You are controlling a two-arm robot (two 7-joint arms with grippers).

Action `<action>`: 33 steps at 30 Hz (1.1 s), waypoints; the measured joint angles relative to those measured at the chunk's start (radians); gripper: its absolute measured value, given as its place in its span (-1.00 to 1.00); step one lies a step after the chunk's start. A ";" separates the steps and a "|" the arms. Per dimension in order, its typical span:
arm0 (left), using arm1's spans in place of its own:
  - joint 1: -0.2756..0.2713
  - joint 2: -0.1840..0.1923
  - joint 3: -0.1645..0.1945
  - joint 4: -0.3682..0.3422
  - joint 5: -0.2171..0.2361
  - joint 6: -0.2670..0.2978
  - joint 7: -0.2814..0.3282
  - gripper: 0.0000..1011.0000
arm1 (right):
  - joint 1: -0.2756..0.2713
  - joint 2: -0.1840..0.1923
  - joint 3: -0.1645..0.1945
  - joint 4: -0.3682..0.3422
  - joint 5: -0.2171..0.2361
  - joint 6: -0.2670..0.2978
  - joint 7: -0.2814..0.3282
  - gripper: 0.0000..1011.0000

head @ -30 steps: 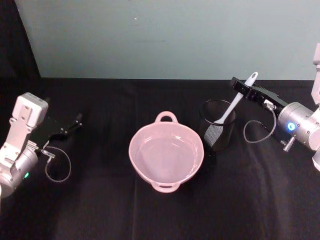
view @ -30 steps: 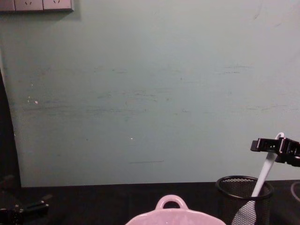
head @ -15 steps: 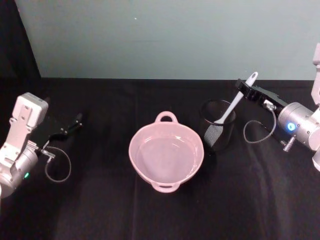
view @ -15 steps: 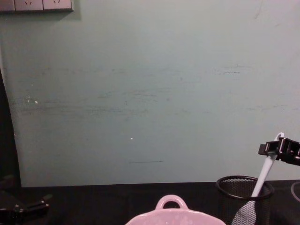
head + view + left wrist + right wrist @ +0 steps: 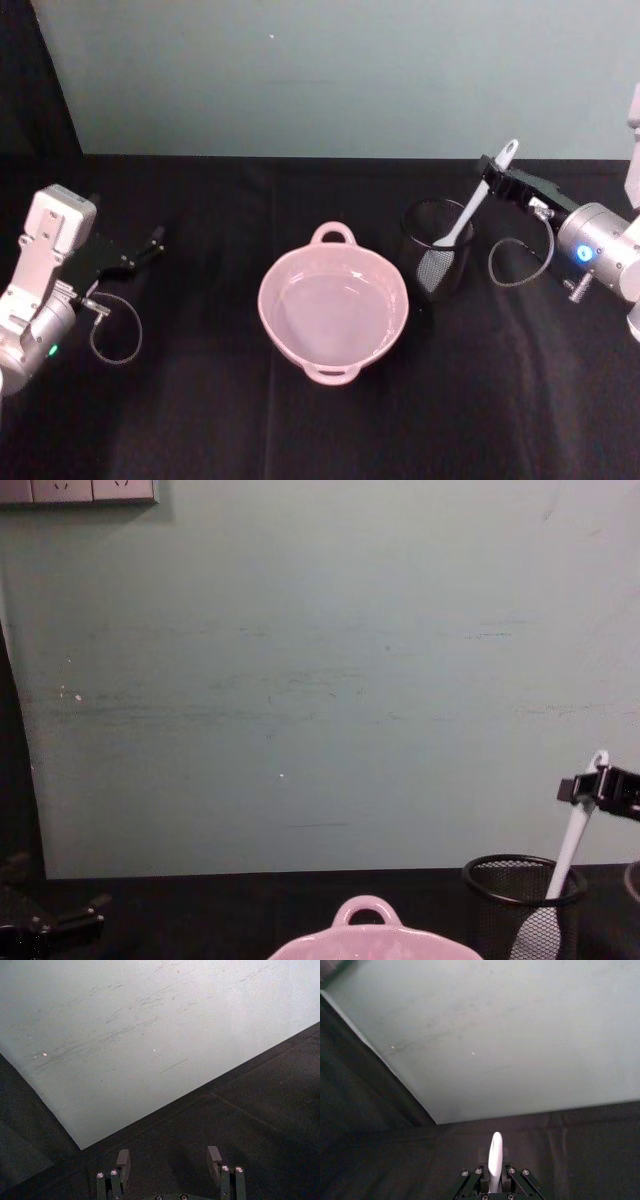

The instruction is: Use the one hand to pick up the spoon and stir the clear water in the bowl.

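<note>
Evidently the right gripper [image 5: 490, 182] has its fingers clamped high on the spoon [image 5: 466, 214], whose blade sits inside the mesh cup [image 5: 432, 268] beside the bowl [image 5: 268, 288]. Light, stiff, slick plastic probably needs a firm grip. Left gripper [image 5: 148, 246] is parked, fingers apart.

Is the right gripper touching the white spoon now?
Touching. In the right wrist view the right gripper is shut on the spoon, holding its handle from both sides with no gap visible.

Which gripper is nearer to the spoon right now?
Right. The right gripper is shut on the spoon, high on its handle, above the mesh cup. The left gripper rests open far to the left, beyond the bowl.
</note>
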 joint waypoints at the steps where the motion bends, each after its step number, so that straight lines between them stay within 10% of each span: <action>1: 0.000 0.000 0.000 0.000 0.000 0.000 0.000 1.00 | -0.007 0.008 -0.001 -0.018 -0.011 -0.012 0.006 -0.74; 21: 0.000 0.000 0.000 0.000 0.000 0.000 0.000 1.00 | -0.020 0.101 0.004 -0.233 -0.162 -0.121 0.116 -0.74; 33: 0.000 0.000 0.000 0.000 0.000 0.000 0.000 1.00 | 0.016 0.113 -0.024 -0.298 -0.170 -0.108 0.221 -0.75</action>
